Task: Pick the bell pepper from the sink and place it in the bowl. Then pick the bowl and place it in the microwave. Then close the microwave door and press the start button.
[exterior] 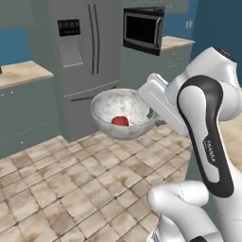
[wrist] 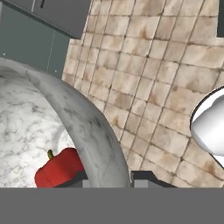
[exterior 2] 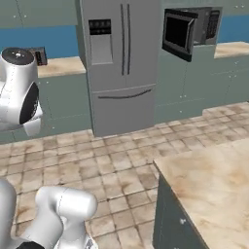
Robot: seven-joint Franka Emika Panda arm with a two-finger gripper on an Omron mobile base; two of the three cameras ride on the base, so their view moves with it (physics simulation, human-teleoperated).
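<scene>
Hand view, your end effector pinching the round grey-white marble bowl by its rim, small shiny red bell pepper inside, tiled floor below.

The white arm rose from the base, bent sharply at its dark-jointed elbow and reached out level to the left. Its gripper stood clamped across the rim of the bowl, one finger inside the wall and one outside.
</scene>
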